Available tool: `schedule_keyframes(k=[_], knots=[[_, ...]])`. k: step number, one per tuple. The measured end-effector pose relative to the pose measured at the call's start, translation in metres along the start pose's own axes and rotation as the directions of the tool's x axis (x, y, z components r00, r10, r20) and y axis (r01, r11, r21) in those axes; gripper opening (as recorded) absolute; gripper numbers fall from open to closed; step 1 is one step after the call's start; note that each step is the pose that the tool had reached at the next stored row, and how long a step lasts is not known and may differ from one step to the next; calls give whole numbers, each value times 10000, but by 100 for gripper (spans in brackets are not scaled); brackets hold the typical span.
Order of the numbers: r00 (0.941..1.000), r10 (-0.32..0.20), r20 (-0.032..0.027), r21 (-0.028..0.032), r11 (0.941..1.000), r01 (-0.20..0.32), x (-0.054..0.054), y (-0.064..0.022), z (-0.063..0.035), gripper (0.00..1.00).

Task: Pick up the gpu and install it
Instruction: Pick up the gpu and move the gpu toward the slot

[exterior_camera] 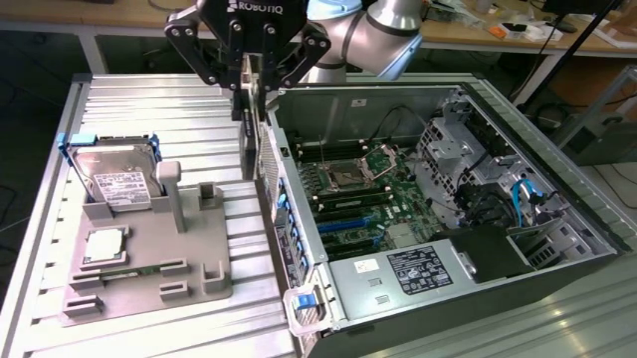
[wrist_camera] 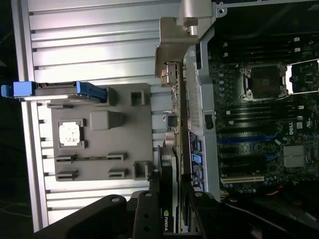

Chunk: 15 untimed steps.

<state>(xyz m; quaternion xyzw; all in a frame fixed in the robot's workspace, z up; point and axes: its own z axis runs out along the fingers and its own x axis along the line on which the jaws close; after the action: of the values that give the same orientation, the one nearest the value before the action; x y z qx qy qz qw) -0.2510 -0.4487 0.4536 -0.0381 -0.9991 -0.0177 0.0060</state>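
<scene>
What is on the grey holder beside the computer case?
On the holder, a hard drive stands at one end, a processor chip lies in a recess, and a thin green strip sits in the front clips. What lies under the drive is covered.

- On the table (exterior_camera: 149, 104), at the exterior view's left: holder (exterior_camera: 149, 280); just beside it, to the right: open computer case (exterior_camera: 569, 186).
- In the holder, far end: hard drive (exterior_camera: 115, 175), upright; nearer: processor chip (exterior_camera: 104, 246), flat.
- In the case: motherboard (exterior_camera: 359, 201).
- Between holder and case, hanging from the gripper (exterior_camera: 253, 80): gpu (exterior_camera: 249, 142), edge-on.
</scene>
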Motion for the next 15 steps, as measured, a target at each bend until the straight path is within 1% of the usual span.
schedule_keyframes(k=[2,3,10,12,15], knots=[[10000,1,0,0,10000,-1,-65,5,-1,27],[10000,0,0,1,10000,0,-136,10,-2,27],[10000,-3,0,0,10000,3,-373,29,-4,27],[10000,-3,-1,1,10000,3,-396,30,-5,27],[10000,-2,0,0,10000,2,-396,30,-4,27]])
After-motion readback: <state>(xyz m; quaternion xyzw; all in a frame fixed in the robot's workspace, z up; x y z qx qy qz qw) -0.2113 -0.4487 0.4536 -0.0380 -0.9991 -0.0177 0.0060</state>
